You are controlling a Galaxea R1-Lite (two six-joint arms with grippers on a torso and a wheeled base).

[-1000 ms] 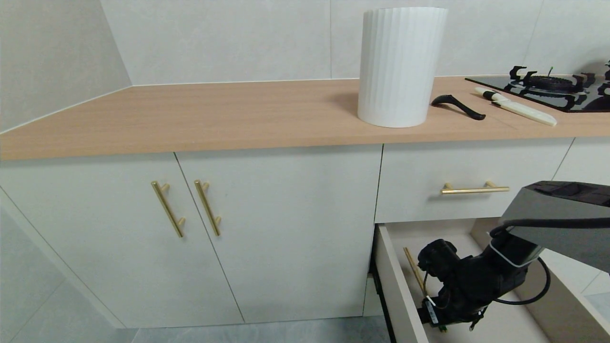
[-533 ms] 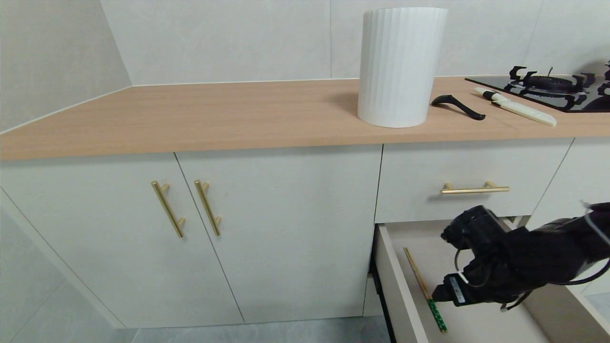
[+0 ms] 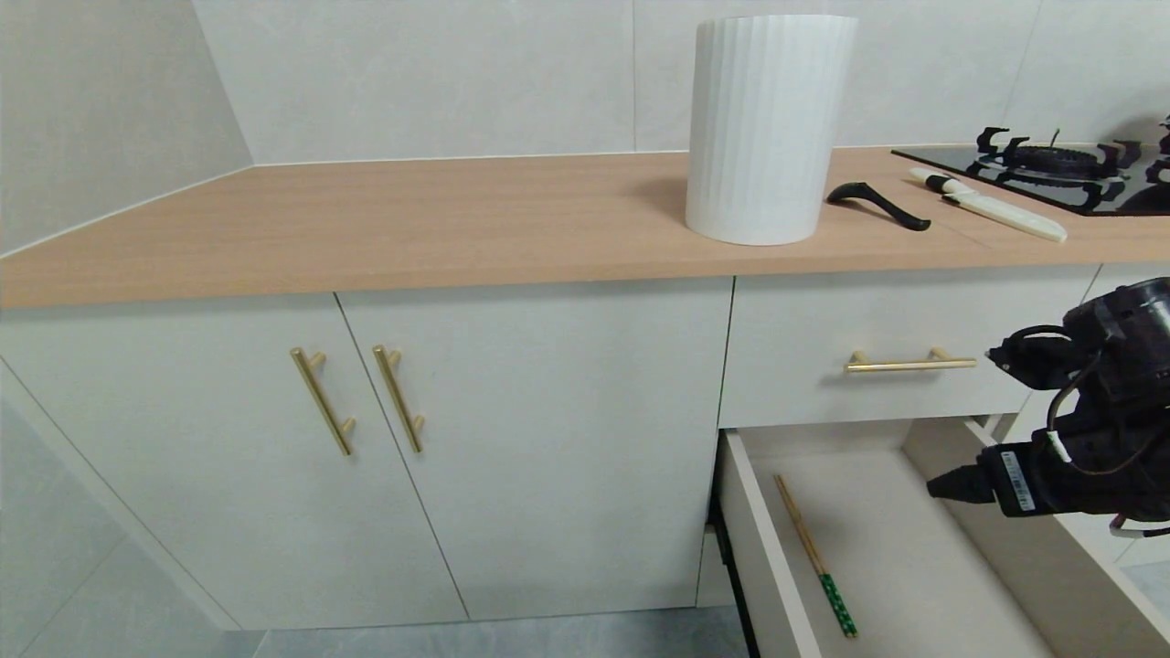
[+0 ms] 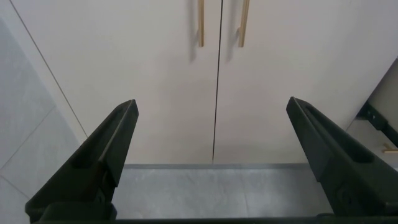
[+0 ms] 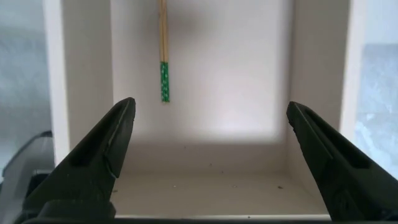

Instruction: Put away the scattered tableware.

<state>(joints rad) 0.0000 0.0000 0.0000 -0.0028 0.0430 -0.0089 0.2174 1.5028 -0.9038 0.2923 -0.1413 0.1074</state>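
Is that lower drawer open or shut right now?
Open. The lower drawer is pulled well out, its pale floor exposed, with chopsticks lying inside near its left wall. The upper drawer is shut.

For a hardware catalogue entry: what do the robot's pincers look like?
The right pincer is black, with looping black cables and a white printed label. Its fingers are dark, tapered bars, as are those of the left pincer.

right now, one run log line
chopsticks in open drawer | right gripper open, empty, above drawer | left gripper open, facing cupboard doors | knife on counter
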